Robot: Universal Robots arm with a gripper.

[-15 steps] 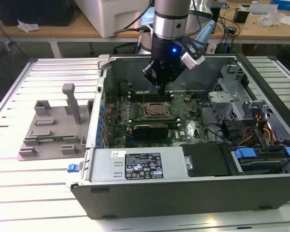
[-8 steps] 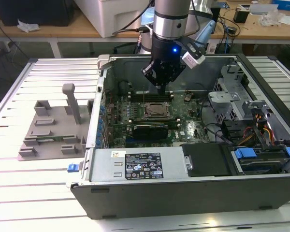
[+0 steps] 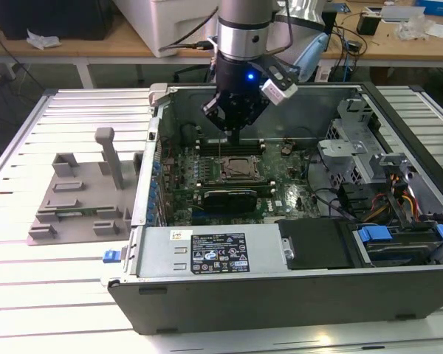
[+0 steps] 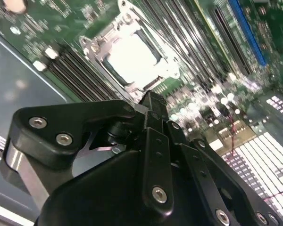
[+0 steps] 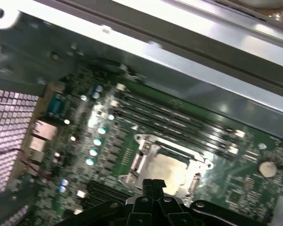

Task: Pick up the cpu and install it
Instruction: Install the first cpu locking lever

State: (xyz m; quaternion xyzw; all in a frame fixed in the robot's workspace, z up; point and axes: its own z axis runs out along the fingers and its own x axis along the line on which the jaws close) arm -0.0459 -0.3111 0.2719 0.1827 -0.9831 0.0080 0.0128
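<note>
My fingers point(image 3: 235, 135) hang inside the open computer case point(image 3: 295, 295), low over the green motherboard point(image 3: 280, 193) and right above the CPU socket point(image 3: 238, 169). In both wrist views the two fingertips point(image 4: 151, 101) look pressed together into one thin black point, and I see nothing held between them. The cpu point(image 4: 131, 59) is lying in the socket, a shiny pale square with the metal socket frame point(image 4: 100, 44) around it; in the first wrist view it shows as a light patch point(image 5: 166, 172) just past my tips. It looks flat and level to me, not tipped (though the glare makes its edges hard to check). My tips are a little way above it, not touching it. So I think the big part of the job is done: the chip has been picked up and put in its place. I cannot tell if the frame has been locked down over it. The long black card point(image 3: 229, 198) sits just beside the socket, nearer the front wall of the case. The gray holder point(image 3: 81, 199) stands on the slatted surface point(image 3: 44, 295), outside the case at the exterior view's left, well apart from me.
</note>
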